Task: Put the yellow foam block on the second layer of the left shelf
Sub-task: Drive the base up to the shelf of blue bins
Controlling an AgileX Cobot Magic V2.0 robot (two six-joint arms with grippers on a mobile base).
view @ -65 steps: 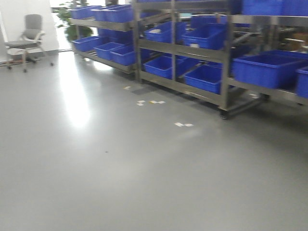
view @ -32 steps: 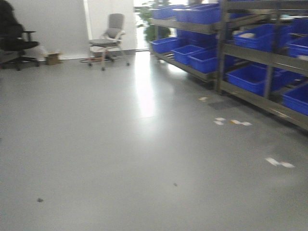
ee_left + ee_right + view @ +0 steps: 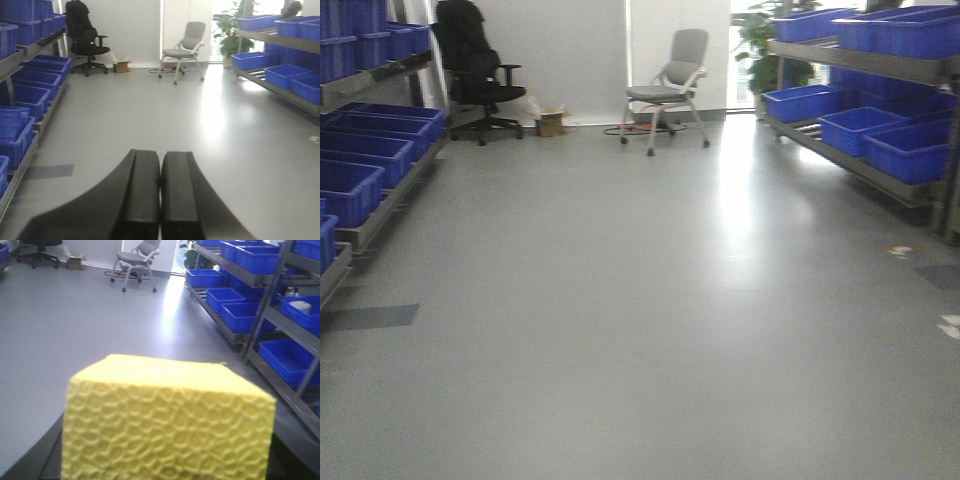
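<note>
Progress: pickup done, placement not. My right gripper (image 3: 167,467) is closed onto the yellow foam block (image 3: 167,420). The block fills the lower half of the right wrist view, dimpled face toward the lens, with my dark fingers (image 3: 40,460) showing only at its lower left and lower right flanks. It rides in the air, well apart from any shelf. My left gripper (image 3: 160,200) has its two pads pressed flat together with nothing between them. The front view looks down an open aisle of grey floor (image 3: 620,330). The left shelf (image 3: 380,195) runs along the left edge with dark blue bins (image 3: 365,150) on its tiers, and a second rack (image 3: 860,62) of blue bins runs along the right edge. A grey chair (image 3: 672,85) and a black office chair (image 3: 475,70) stand by the far wall. Judgement: in transit, facing along the aisle rather than at the target. Left to do: turn toward the left shelf, close in, and find its second layer. I cannot tell from here which tier counts as second, and bins seem to fill the visible tiers. Then reach the right arm in, release the block, withdraw.
</note>
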